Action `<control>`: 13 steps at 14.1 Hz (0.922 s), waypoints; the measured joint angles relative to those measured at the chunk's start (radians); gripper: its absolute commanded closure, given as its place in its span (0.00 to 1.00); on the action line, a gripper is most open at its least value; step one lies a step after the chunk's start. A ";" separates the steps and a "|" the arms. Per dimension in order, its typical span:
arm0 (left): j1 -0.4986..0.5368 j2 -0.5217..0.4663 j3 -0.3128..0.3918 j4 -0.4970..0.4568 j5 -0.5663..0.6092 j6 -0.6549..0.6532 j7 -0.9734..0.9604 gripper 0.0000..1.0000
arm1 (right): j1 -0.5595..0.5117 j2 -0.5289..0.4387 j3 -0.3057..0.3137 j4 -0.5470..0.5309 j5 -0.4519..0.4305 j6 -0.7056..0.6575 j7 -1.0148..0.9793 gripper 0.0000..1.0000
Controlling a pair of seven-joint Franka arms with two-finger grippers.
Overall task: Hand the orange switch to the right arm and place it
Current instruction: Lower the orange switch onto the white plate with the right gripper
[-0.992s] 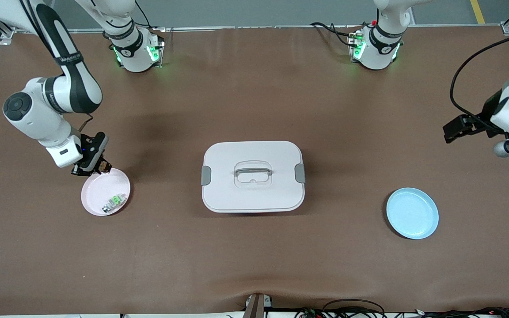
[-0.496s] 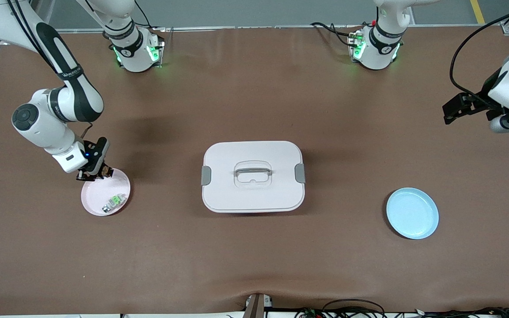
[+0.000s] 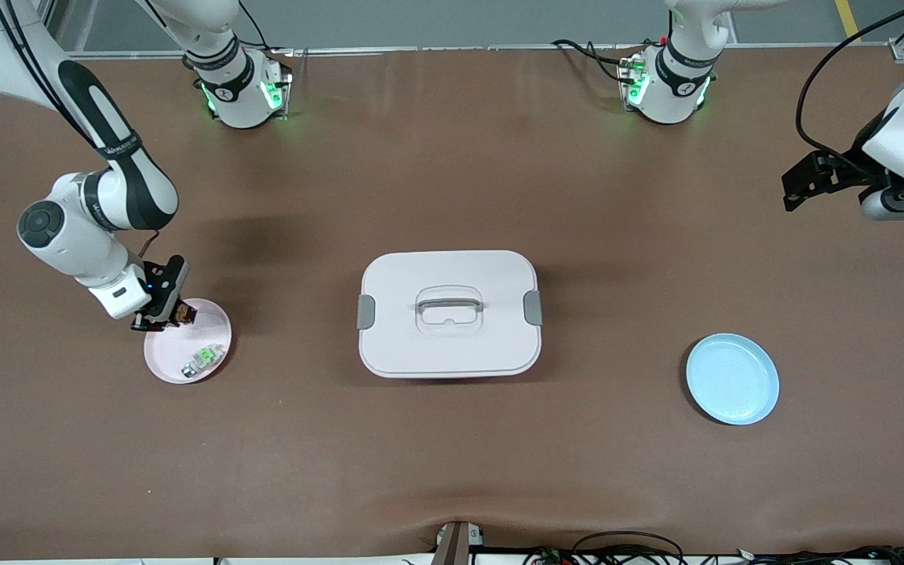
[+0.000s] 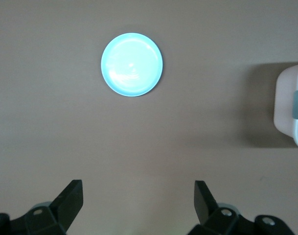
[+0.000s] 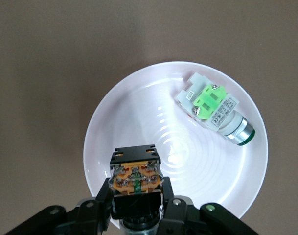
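From my station the light reads even and bright, falling from overhead. The lidded box (image 3: 450,314) throws a soft dark shadow onto the brown counter (image 3: 452,455) toward the left arm's end. I see rippled glare on the white plate (image 5: 139,112) in the right wrist view and a pale sheen on the blue plate (image 4: 132,64). Green base lamps glow.

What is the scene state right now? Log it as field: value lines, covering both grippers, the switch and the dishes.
right gripper: shut on the orange switch, over the pink plate
left gripper: open, holding nothing, up over the table toward the left arm's end, waiting
green-and-white part: lying in the pink plate
blue plate: nothing on it
lidded box: mid-table, lid on
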 measured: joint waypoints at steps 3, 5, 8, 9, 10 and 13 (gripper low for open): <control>0.000 0.000 0.003 0.000 -0.016 0.000 0.006 0.00 | 0.019 0.045 -0.021 0.040 -0.102 0.000 0.073 1.00; 0.000 0.000 0.004 0.002 -0.016 0.001 0.034 0.00 | 0.061 0.058 -0.051 0.054 -0.186 0.000 0.164 1.00; 0.001 0.000 0.009 0.002 -0.016 0.000 0.067 0.00 | 0.092 0.069 -0.067 0.062 -0.217 0.000 0.212 1.00; 0.001 0.000 0.010 0.002 -0.016 0.000 0.067 0.00 | 0.093 0.075 -0.069 0.065 -0.217 0.001 0.212 1.00; 0.001 0.000 0.011 0.002 -0.016 0.000 0.067 0.00 | 0.093 0.082 -0.072 0.069 -0.218 0.002 0.212 1.00; 0.001 0.000 0.016 0.003 -0.016 0.000 0.067 0.00 | 0.093 0.098 -0.075 0.077 -0.221 0.005 0.212 1.00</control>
